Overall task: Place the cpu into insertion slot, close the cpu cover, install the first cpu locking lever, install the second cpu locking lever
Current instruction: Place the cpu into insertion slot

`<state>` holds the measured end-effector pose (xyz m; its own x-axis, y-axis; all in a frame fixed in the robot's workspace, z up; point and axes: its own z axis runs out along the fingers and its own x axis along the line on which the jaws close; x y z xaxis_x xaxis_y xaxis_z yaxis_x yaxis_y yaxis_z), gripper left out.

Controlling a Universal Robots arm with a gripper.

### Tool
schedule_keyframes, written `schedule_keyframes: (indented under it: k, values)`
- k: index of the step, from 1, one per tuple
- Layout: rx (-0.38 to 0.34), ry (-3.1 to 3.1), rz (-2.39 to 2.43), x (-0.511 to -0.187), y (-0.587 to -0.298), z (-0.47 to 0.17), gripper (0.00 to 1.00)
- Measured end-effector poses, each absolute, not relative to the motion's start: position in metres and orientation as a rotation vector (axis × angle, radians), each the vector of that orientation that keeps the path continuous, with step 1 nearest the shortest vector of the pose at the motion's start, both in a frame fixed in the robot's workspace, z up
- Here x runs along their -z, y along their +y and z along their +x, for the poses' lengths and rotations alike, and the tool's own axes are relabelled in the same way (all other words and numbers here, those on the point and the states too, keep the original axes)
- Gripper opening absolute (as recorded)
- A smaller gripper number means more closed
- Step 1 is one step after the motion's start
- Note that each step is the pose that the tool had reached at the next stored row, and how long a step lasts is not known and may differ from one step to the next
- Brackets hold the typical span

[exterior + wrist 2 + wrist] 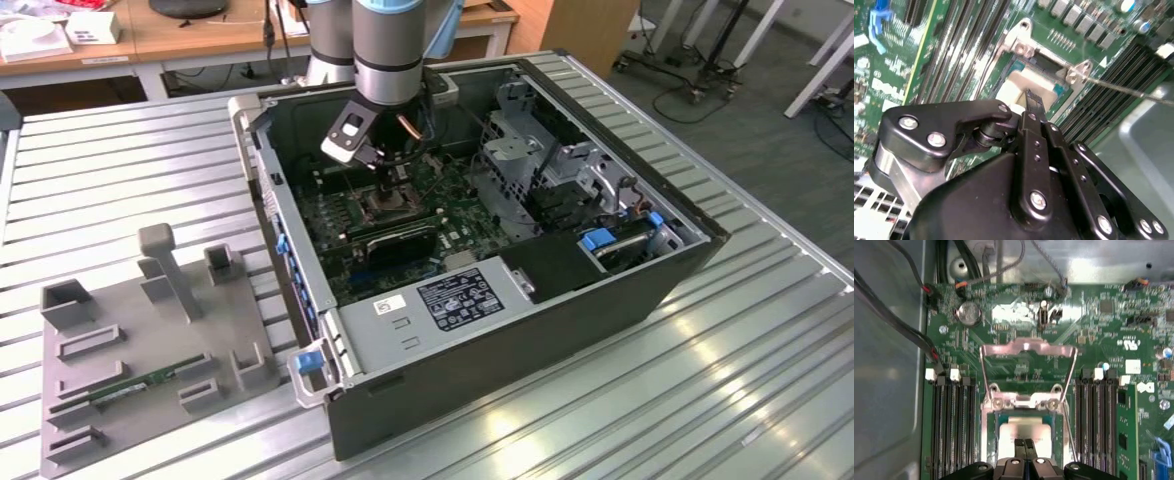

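A slatted metal table point(747, 330) in an office-like room carries an open computer case point(534, 350). Inside it, the insertion slot point(988, 440) has its cpu cover point(1026, 347) standing raised. The cpu point(1024, 429) lies flat in the slot, directly beneath the gripper point(1024, 444), whose jaws are drawn narrow and probably touch it.

Robot arm point(390, 60): grey metal tube, pale-blue joint caps point(400, 6), white module point(350, 135) at the wrist. Its gripper point(1033, 102) is matte black, linkage bars pinned with silver screws point(1038, 200).
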<state>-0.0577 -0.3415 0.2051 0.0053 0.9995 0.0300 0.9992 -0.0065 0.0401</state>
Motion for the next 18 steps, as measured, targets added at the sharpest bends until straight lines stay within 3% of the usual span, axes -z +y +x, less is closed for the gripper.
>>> schedule_keyframes:
  k: [18]
  values:
    - [-0.078, 2.205, 2.229, -0.2035, -0.3415, -0.0559, 0.11]
